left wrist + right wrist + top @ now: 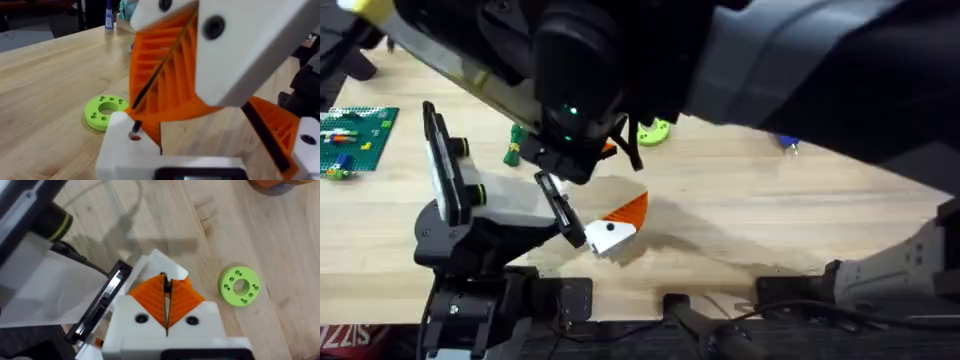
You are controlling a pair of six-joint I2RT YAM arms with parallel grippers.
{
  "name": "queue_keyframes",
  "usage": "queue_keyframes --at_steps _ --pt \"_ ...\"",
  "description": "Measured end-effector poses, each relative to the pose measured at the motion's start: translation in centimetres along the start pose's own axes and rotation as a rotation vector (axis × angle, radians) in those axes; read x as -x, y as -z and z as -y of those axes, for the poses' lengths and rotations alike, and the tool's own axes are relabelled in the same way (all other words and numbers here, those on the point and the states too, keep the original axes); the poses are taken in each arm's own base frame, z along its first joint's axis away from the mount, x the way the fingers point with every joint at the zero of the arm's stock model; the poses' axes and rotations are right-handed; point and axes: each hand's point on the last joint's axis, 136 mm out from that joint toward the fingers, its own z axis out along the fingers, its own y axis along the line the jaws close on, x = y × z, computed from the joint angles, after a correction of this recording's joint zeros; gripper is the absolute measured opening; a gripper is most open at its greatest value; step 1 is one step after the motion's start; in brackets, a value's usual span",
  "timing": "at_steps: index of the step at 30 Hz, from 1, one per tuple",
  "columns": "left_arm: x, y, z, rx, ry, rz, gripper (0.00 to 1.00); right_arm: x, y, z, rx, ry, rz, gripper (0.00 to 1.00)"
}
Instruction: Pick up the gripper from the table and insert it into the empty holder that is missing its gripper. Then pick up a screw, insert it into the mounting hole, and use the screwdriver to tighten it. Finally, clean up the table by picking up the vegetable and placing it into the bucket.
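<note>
Overhead, we see the pale wooden table (790, 225) with its fine straight grain. The right arm (800, 60) looms large and dark across the top of it. From the right wrist view, the right gripper (166, 305) has its two white blocky fingers pressed together, the orange ribbed pads (185, 297) meeting along a thin dark seam.

The left gripper (615, 225) shows one white finger at the right edge of its wrist view. We take the smooth, white, matte plastic piece there for the holder (120, 152). It sits right under the right gripper's orange ribs and has a small round hole on top. A thin dark rod (160, 72) slants down along those ribs, its tip at the hole. The right gripper holds it.

The bucket (272, 184) shows as an orange rim at the edge of the right wrist view. Near it lies a lime-green disc (239, 286), flat, with a centre hole ringed by small ones. The vegetable (513, 150), small and green, lies beside the left arm.
</note>
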Motion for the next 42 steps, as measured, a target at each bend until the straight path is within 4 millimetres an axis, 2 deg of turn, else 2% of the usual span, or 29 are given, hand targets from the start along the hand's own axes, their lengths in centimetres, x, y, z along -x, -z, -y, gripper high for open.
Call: queue_keyframes --at_steps 28,34,42 --pt "0.0 0.0 0.0 0.000 0.000 0.000 0.986 0.0 0.0 -0.4 0.021 0.003 0.001 0.003" --pt "0.0 0.0 0.0 0.000 0.003 0.000 0.987 -0.1 -1.1 -0.5 0.023 0.005 -0.022 0.003" --pt "0.0 0.0 0.0 0.001 0.004 0.000 0.986 0.0 -1.1 -0.5 0.022 0.005 -0.017 0.003"
